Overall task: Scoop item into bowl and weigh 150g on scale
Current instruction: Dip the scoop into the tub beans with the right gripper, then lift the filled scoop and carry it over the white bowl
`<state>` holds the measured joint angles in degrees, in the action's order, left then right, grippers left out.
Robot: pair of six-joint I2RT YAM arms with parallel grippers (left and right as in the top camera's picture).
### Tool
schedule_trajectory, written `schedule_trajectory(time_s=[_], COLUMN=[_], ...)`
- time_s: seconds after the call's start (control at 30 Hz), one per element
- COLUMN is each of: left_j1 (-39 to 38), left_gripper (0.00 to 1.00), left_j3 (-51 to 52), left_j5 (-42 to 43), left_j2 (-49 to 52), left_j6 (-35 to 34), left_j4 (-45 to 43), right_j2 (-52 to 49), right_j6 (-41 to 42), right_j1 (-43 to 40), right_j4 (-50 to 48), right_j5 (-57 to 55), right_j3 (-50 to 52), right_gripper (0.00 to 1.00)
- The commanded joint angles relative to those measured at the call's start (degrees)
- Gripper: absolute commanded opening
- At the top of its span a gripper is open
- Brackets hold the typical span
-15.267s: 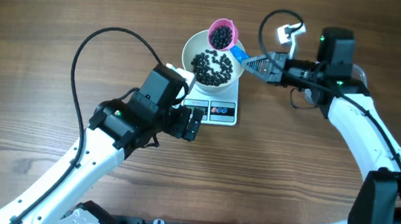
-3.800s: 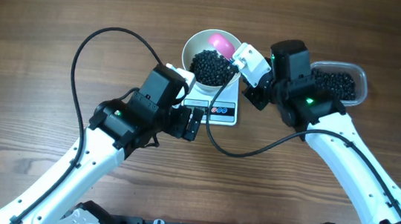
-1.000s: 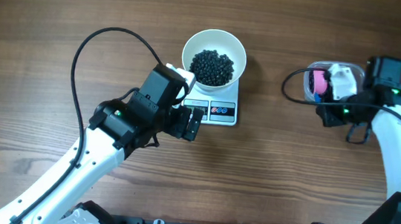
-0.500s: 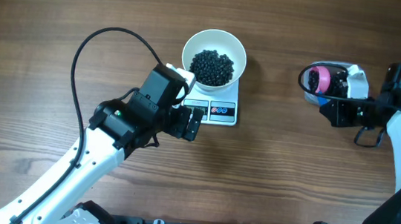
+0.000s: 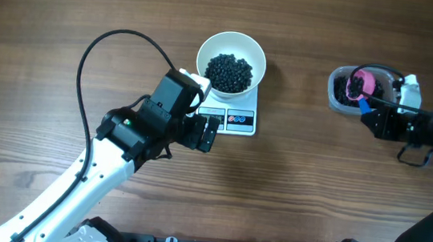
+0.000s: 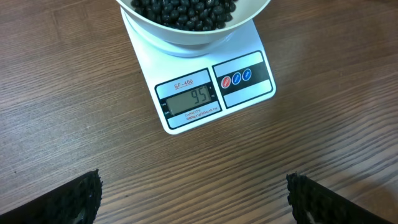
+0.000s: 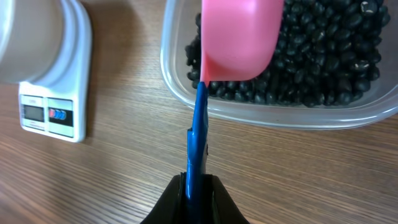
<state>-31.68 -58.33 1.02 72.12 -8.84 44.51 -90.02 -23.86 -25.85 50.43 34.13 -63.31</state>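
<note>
The white bowl stands on the scale and holds a heap of the item, tiny black beads. In the left wrist view the scale's display reads 95. My left gripper hovers open just in front of the scale, with bare wood between its fingers. My right gripper is shut on the blue handle of a pink scoop. The scoop's cup sits over a clear tub full of the same beads.
The tub's near rim lies right of the scale, with bare wooden table between them. The left arm's black cable arcs over the table to the left of the bowl. The right arm stretches in from the right edge.
My right arm has drawn back to the right, and the scoop has turned and moved over the tub's beads. The left arm, bowl and scale have not moved.
</note>
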Motion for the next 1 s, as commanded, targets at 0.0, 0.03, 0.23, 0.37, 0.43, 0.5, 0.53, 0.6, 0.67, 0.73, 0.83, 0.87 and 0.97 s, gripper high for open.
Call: schedule_trajectory(time_s=[0.0, 0.03, 0.23, 0.37, 0.43, 0.5, 0.53, 0.6, 0.67, 0.73, 0.83, 0.87, 0.97], left_j1=[0.5, 0.5, 0.5, 0.5, 0.5, 0.5, 0.5, 0.5, 0.5, 0.5, 0.5, 0.5, 0.5], left_gripper=[1.0, 1.0, 1.0, 1.0, 1.0, 1.0, 1.0, 1.0, 1.0, 1.0, 1.0, 1.0, 1.0], left_j3=[0.7, 0.7, 0.7, 0.7, 0.7, 0.7, 0.7, 0.7, 0.7, 0.7, 0.7, 0.7, 0.7], left_j5=[0.5, 0.5, 0.5, 0.5, 0.5, 0.5, 0.5, 0.5, 0.5, 0.5, 0.5, 0.5, 0.5], left_j2=[0.1, 0.1, 0.1, 0.0, 0.0, 0.0, 0.0, 0.1, 0.1, 0.0, 0.1, 0.1, 0.1], left_j6=[0.7, 0.7, 0.7, 0.7, 0.7, 0.7, 0.7, 0.7, 0.7, 0.7, 0.7, 0.7, 0.7], left_j4=[-0.2, -0.2, -0.2, -0.2, -0.2, -0.2, -0.1, -0.2, -0.2, -0.2, -0.2, -0.2, -0.2], right_j2=[-0.8, -0.8, -0.8, -0.8, -0.8, -0.8, -0.8, -0.8, -0.8, -0.8, -0.8, -0.8, -0.8], right_j6=[0.3, 0.6, 2.0, 3.3, 4.9, 9.6, 11.1, 12.5, 12.6, 14.1, 18.2, 22.9, 34.8], right_j1=[-2.4, -2.9, -8.3, -9.1, -9.0, -8.4, -8.1, -6.9, -4.3, -1.8, 3.2, 6.3, 12.5], right_j4=[0.5, 0.6, 0.8, 1.3, 1.2, 1.0, 1.1, 1.1, 1.0, 0.1, -3.9, -8.2, -20.2], right_j5=[7.3, 7.8, 19.2, 31.0, 39.2, 41.9, 41.9, 43.3, 44.4, 44.4, 44.4, 44.4, 44.3], right_j3=[0.0, 0.0, 0.0, 0.0, 0.0, 0.0, 0.0, 0.0, 0.0, 0.0, 0.0, 0.0, 0.0], right_gripper=[0.04, 0.04, 0.04, 0.04, 0.04, 0.04, 0.04, 0.04, 0.04, 0.04, 0.04, 0.04, 0.04])
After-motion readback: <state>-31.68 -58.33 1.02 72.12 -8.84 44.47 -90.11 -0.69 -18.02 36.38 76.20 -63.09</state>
